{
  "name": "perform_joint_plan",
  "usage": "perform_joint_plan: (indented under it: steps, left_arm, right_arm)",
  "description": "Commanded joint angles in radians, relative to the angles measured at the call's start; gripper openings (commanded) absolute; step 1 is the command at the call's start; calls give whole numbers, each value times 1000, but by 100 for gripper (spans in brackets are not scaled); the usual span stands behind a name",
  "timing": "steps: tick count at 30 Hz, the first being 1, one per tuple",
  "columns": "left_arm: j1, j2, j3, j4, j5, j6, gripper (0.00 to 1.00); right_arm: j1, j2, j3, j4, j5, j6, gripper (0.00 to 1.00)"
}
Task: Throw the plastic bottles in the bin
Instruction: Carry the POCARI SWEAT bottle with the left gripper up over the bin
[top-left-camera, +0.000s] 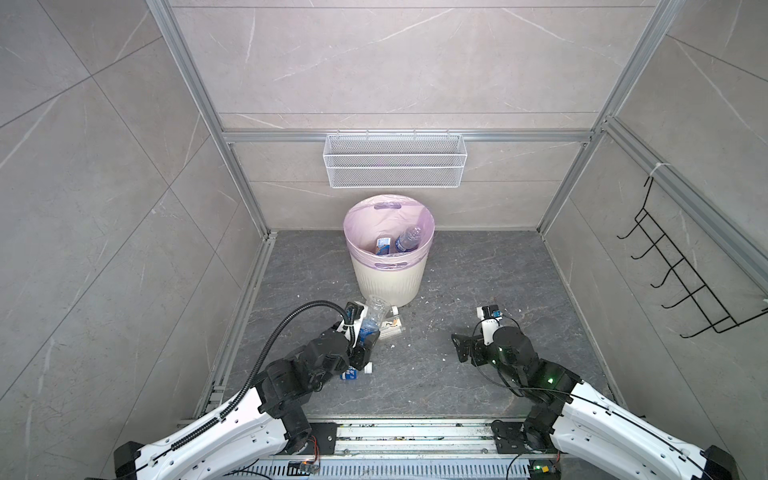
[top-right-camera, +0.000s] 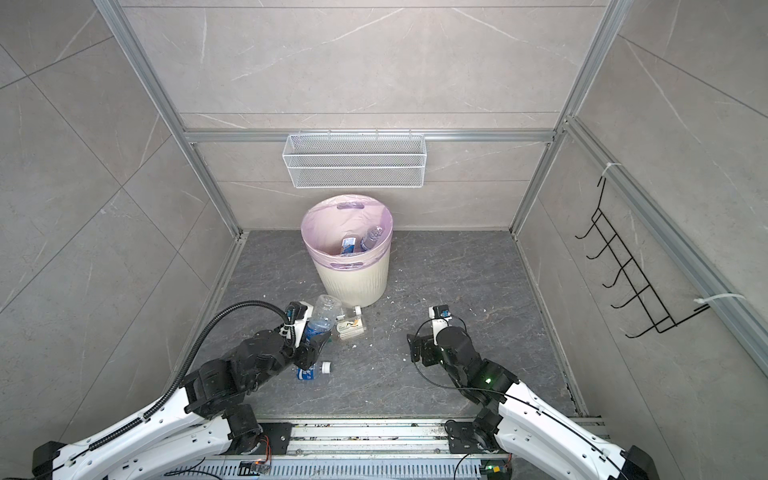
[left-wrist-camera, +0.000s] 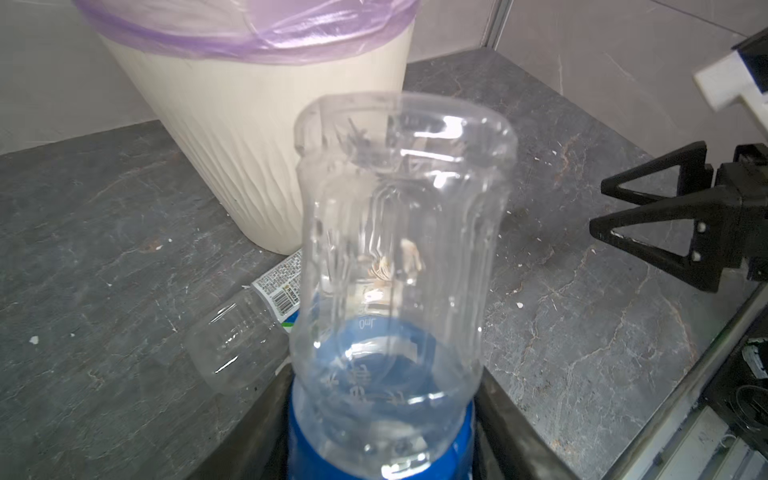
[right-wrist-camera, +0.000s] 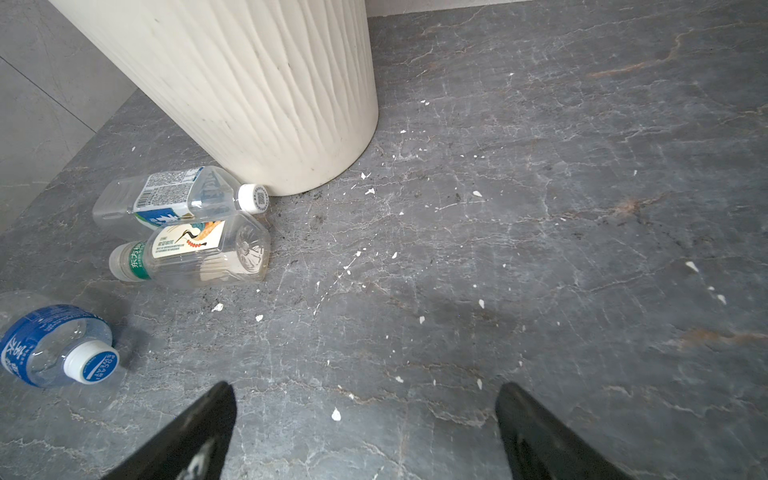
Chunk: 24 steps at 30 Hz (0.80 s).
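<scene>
Gripping: the left gripper (left-wrist-camera: 382, 436) has its fingers clamped on the blue-banded end of the held bottle (left-wrist-camera: 399, 249), a clear one whose base points toward the bin (left-wrist-camera: 266, 145).
Held bottle position: raised off the floor (right-wrist-camera: 540, 208), near the bin's ribbed wall and not over its mouth in both top views.
Right gripper (right-wrist-camera: 365, 399): fingers spread wide with nothing between them, hovering over bare floor, well apart from the bottles.
Inside the bin: two bottles (top-left-camera: 382, 245) with blue labels lie in the pink liner (top-left-camera: 365, 224).
At the bin's foot: a white-capped bottle (right-wrist-camera: 174, 199) and a crane-label bottle (right-wrist-camera: 195, 253) lie side by side, touching, caps pointing opposite ways.
By the left arm: a blue-label bottle (right-wrist-camera: 54, 345) lies on its side.
</scene>
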Motion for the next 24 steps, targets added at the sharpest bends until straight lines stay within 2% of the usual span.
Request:
perform_joint_plan:
  steps: [1, 5, 9, 11, 15, 19, 20, 21, 24]
  left_arm:
    - [3, -11, 71, 6, -57, 23, 55]
    - [3, 26, 159, 32, -66, 77, 54]
    - [25, 149, 334, 28, -46, 145, 53]
    - [89, 239, 454, 9, 33, 162, 53]
    - [273, 427, 677, -12, 239, 169, 52]
    - [419, 648, 967, -40, 400, 163, 51]
    - [459, 723, 1060, -65, 447, 151, 54]
    - [492, 792, 1146, -99, 484, 136, 62]
    - [548, 979, 1377, -222, 494, 111, 97]
  right_arm:
    - [5, -12, -11, -5, 8, 18, 100]
    - [5, -18, -11, -3, 3, 20, 100]
    - [5, -24, -11, -5, 1, 20, 100]
    - [5, -33, -12, -7, -2, 21, 100]
    - [5, -47, -14, -14, -2, 23, 100]
    - [5, -53, -17, -13, 1, 25, 100]
    - [5, -49, -17, -11, 1, 25, 99]
    - [5, -44, -16, -11, 1, 26, 100]
    - [5, -32, -12, -12, 3, 26, 100]
